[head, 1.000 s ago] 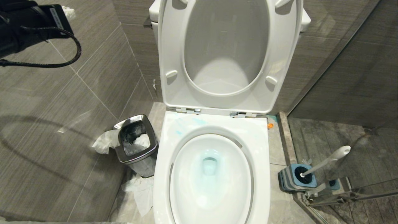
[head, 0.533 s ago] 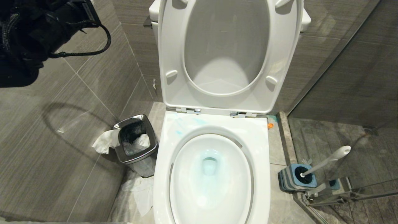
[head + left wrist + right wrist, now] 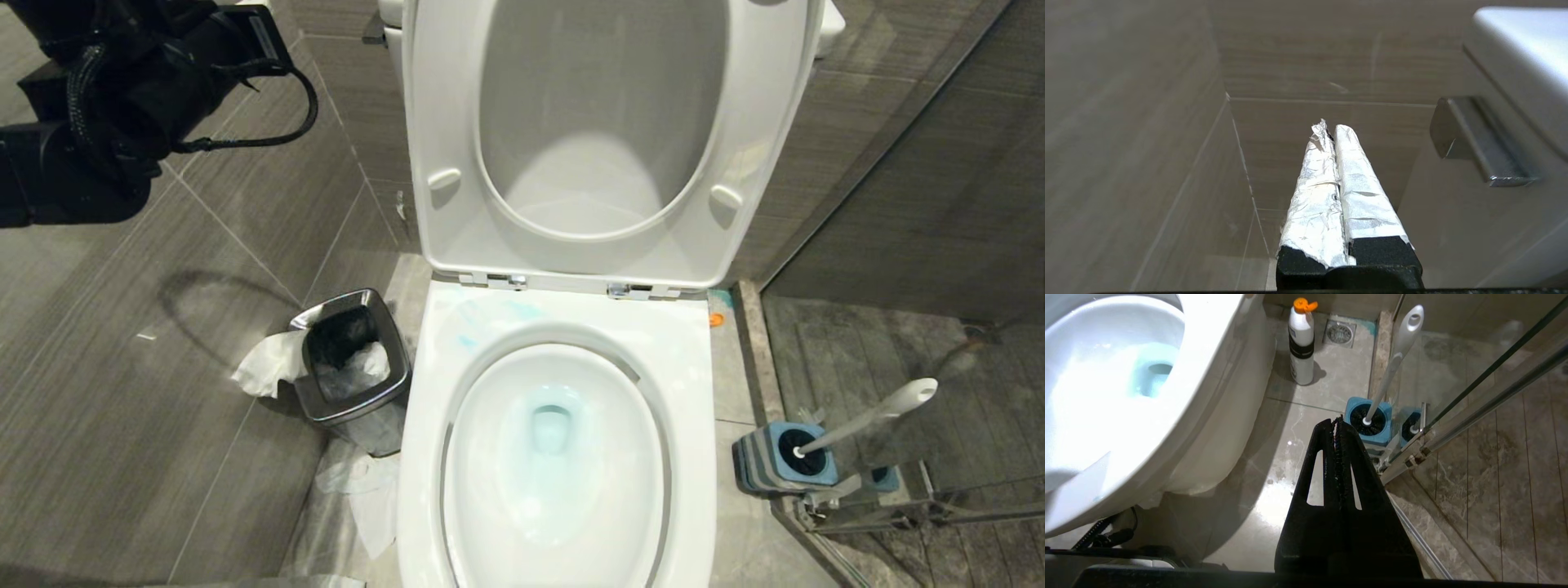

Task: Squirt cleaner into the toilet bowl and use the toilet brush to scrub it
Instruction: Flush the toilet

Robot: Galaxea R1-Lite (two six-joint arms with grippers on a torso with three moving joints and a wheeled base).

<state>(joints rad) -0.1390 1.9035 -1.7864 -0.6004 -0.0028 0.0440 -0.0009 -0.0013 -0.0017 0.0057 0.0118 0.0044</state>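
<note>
The white toilet bowl [image 3: 694, 367] stands in the middle with seat and lid up. Cleaner [image 3: 551, 425] tints the basin water pale blue and leaves faint streaks on the back rim. To the bowl's right, the toilet brush [image 3: 865, 416] leans in its blue-and-grey holder [image 3: 771, 474]. My left arm [image 3: 122, 90] is raised at the upper left. Its gripper [image 3: 1331, 130], with silver-wrapped fingers, is shut and empty, facing the tiled wall beside the tank's metal lever [image 3: 1478, 143]. My right gripper [image 3: 1338, 421] hangs low, shut and empty, pointing toward the toilet brush [image 3: 1392, 363].
A steel-rimmed waste bin [image 3: 351, 367] with tissue spilling out stands left of the bowl, and more tissue [image 3: 367, 498] lies on the floor. A white bottle with an orange cap [image 3: 1301, 343] stands behind the brush holder. A glass shower door's rail [image 3: 939, 510] runs at the right.
My left arm has swung rightward and further into the upper left of the head view. The whole picture has shifted a little, so the camera moved. Both grippers stay shut.
</note>
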